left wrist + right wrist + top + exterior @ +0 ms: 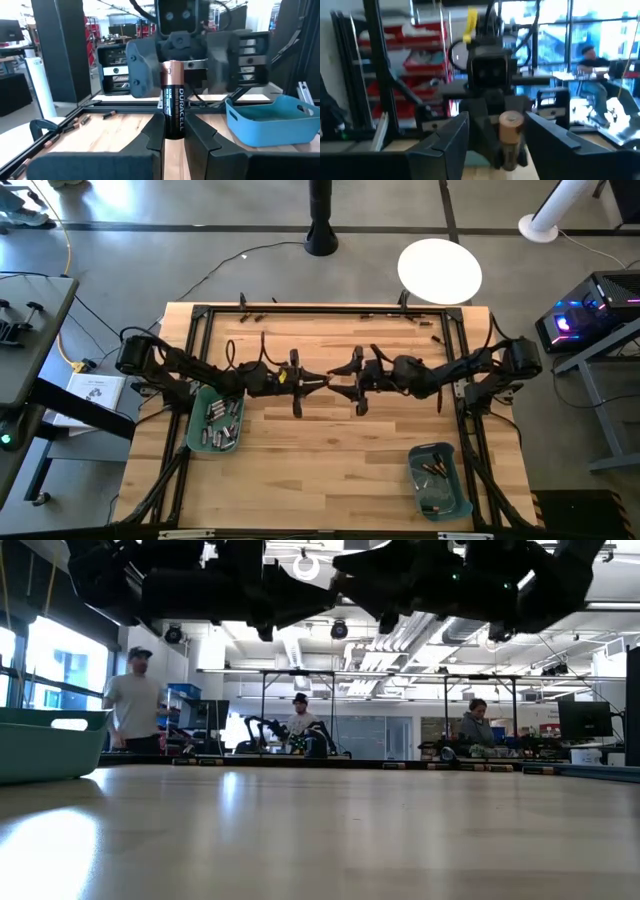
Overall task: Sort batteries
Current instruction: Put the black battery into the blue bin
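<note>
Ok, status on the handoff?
Left gripper shut on battery, upright, mid-table. Right gripper open around its top, facing. Nothing in the way.

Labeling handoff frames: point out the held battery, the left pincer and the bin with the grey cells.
battery (173,97): left wrist view, on its black label.
left pincer (173,134): left wrist view, midway between fingertips, shut on the battery.
left bin (196,442): high view, on its rim.

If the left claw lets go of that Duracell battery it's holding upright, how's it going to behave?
The Duracell battery looks like a smooth, rigid cylinder, so it would probably slip easily and roll once on its side. Tall and narrow, standing on end between the left claw fingers, it would likely tip over if set down that way.
</note>
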Motion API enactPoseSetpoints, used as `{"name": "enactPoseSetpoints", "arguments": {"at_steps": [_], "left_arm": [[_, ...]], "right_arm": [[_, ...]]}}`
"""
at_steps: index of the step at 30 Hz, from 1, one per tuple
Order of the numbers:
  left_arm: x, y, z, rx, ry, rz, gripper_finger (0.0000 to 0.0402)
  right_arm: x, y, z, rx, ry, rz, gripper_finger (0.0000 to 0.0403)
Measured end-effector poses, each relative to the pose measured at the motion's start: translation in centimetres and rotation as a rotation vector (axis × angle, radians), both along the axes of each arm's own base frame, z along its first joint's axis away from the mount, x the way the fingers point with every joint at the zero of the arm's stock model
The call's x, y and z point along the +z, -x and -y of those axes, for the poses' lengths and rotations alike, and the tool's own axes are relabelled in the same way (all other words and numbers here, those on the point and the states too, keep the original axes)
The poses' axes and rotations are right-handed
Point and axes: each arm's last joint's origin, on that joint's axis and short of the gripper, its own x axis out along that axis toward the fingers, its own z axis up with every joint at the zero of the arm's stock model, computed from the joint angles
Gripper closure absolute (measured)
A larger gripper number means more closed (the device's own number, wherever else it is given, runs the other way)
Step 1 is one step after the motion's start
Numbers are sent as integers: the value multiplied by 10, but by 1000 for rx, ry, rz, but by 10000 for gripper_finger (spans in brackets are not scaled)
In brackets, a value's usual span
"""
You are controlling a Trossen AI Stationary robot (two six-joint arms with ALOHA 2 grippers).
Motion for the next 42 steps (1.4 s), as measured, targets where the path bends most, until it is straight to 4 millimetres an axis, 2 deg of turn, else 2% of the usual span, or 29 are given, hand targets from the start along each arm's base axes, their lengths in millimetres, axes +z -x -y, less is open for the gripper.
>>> {"name": "enactPoseSetpoints", "arguments": {"at_steps": [6,13,17,22,27,32,37,42], "left_arm": [[0,0,0,1,-1,-2,370],[-1,0,0,10,-5,-9,369],[-1,0,0,15,-4,-12,356],[-1,0,-2,34,8,-12,308],[-3,0,-3,78,28,-32,261],[-7,0,-3,82,30,-68,238],[-10,0,-3,94,33,-102,235],[-12,1,-4,130,58,-111,235]], "right_arm": [[8,-14,0,-11,83,-72,259],[8,-16,1,-20,96,-101,371],[9,-15,2,-21,97,-104,373],[18,-7,6,-34,122,-137,373],[37,10,9,-90,175,-184,373],[50,35,9,-120,190,-309,373],[52,67,-2,-70,118,-518,373],[43,102,-26,4,-45,-779,373]]}}
